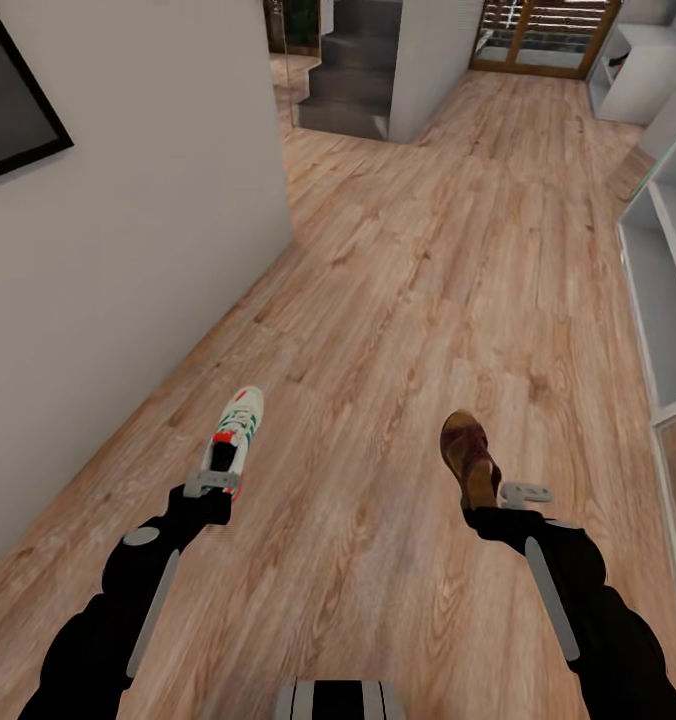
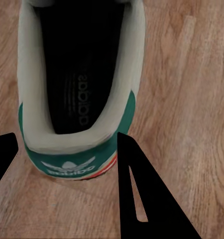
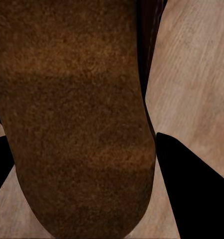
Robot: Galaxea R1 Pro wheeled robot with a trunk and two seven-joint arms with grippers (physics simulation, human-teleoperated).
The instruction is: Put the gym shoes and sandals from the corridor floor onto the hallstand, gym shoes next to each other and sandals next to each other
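Note:
A cream-white gym shoe with green stripes and a green heel tab points away from me, its heel held in my left gripper, which is shut on it. In the left wrist view the black fingers flank the green heel of the gym shoe. A dark brown sandal lies footbed up in my right gripper, which is shut on its heel end. The sandal's sole runs between the right fingers. The pale hallstand lines the right side. Light wood corridor floor stretches ahead.
A white wall runs close along my left. Dark grey stair steps rise at the far end, beside a slatted wooden door. Another white shelf unit stands at the far right.

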